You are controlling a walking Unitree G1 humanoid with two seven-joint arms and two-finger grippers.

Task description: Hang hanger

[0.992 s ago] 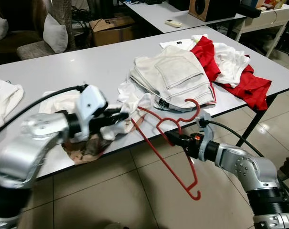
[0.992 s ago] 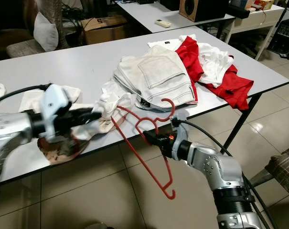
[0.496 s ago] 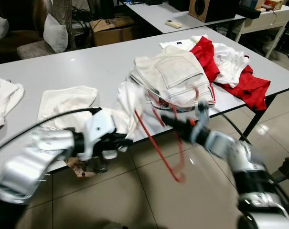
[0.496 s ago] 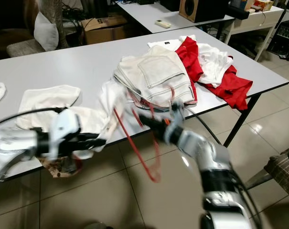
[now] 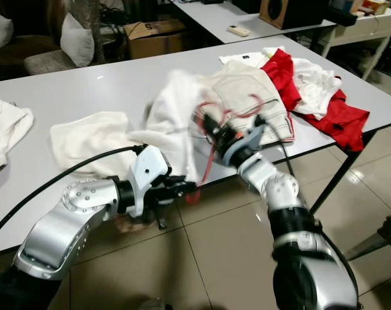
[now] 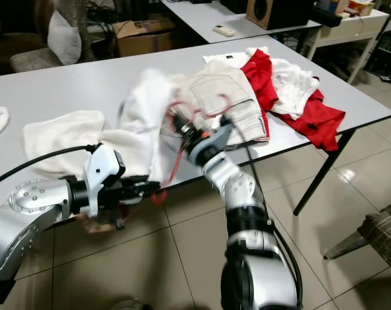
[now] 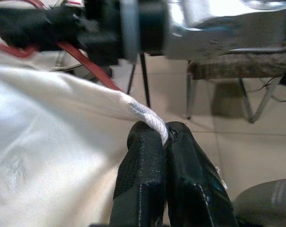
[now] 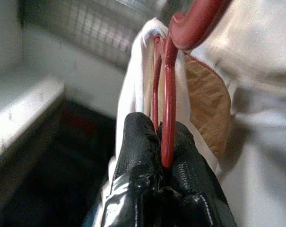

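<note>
The right gripper (image 8: 162,142) has its two black fingers (image 8: 135,142) pinched together on a red hanger (image 8: 169,94), whose wire runs toward twelve o'clock and curves off at one o'clock. White cloth (image 8: 140,75) drapes behind it; a tan patch (image 8: 206,109) lies at three o'clock.

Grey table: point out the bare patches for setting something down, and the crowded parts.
Bare: the grey table at its far side, behind the white garment, and its far right corner past the red cloth. Crowded: the near edge, with folded jeans.

Glossy red plastic hanger (image 8: 170,94) | soft white cloth garment (image 7: 48,156) | matt grey table (image 5: 105,90) | glossy tiled floor (image 5: 221,258)
</note>
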